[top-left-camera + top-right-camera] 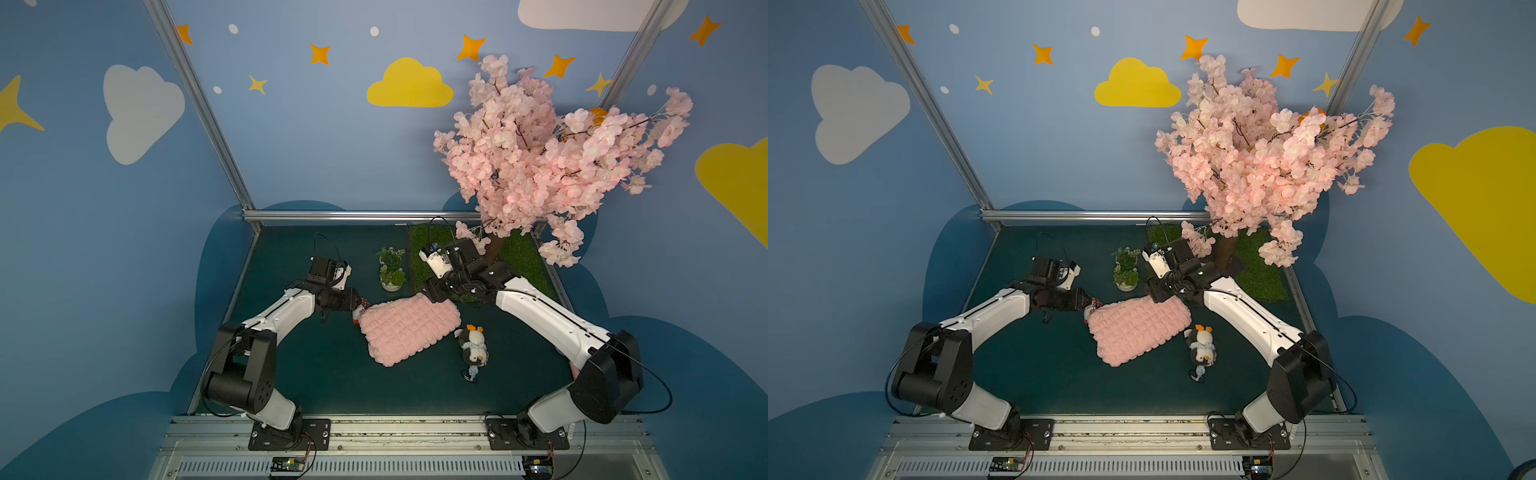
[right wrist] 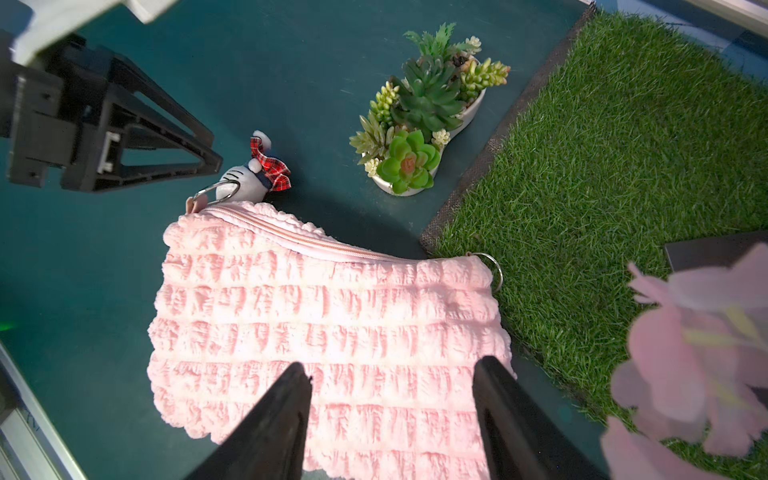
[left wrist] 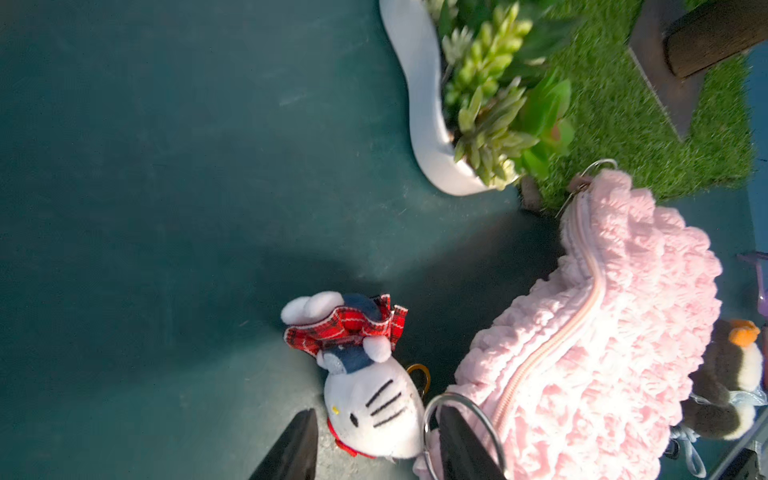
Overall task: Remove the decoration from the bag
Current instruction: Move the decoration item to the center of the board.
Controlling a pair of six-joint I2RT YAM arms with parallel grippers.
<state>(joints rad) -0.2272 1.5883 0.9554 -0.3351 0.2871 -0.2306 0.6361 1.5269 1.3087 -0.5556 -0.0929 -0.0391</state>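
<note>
My left hand (image 3: 378, 411) is half open, its fingers straddling the kitten charm (image 3: 370, 419) without clamping it. The charm is at the left end of the bag (image 1: 409, 330), which lies mid-tabletop (image 1: 316, 374). My right hand (image 2: 390, 362) hovers over the bag's far edge, wide open and empty.

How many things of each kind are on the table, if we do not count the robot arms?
Plush toys: 2 (cat plush, penguin plush)
Pink bag: 1
Succulent planter: 1
Blossom tree: 1
Grass mat: 1
Total: 6

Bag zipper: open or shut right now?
Shut. The zipper runs closed along the whole top edge of the bag; no gap shows.
</note>
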